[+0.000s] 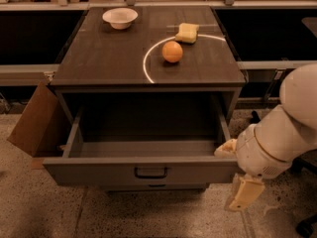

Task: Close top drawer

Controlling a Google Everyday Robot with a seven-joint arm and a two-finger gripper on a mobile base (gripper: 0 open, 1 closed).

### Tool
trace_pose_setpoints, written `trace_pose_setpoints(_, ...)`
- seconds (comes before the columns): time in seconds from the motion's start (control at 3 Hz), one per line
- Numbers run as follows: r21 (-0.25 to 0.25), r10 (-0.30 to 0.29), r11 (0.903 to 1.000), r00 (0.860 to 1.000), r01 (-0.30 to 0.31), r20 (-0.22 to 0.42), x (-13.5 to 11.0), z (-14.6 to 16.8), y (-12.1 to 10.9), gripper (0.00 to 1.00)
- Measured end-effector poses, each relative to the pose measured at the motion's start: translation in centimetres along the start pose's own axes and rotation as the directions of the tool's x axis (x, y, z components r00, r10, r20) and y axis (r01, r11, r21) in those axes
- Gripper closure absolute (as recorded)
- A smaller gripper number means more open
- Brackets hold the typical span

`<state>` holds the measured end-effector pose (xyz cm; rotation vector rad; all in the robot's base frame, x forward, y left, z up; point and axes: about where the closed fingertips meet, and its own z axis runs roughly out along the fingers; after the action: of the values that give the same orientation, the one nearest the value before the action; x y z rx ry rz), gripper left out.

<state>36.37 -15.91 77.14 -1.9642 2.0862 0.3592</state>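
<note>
The top drawer (99, 170) of the grey cabinet stands pulled far out, and its inside looks empty. A small black loop handle (150, 172) sits at the centre of its front panel. My gripper (236, 171) is at the drawer's right front corner, low and to the right of the front panel. Its cream fingers are spread apart: one fingertip (225, 148) lies by the drawer's right front corner, and the other (243, 193) points down toward the floor. It holds nothing.
On the cabinet top (109, 53) are a white bowl (120, 18), an orange (172, 51) and a yellow sponge (187, 32). A brown cardboard flap (34, 125) stands by the drawer's left side. A lower drawer front (156, 186) shows just beneath. The speckled floor (148, 214) lies in front.
</note>
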Motion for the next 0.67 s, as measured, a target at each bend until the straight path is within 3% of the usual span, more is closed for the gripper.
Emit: trace_pose_setpoints(0.67,-0.051,0.016,0.9986,1.000,-0.015,0.025,1.6,8.1,1.0,0.73)
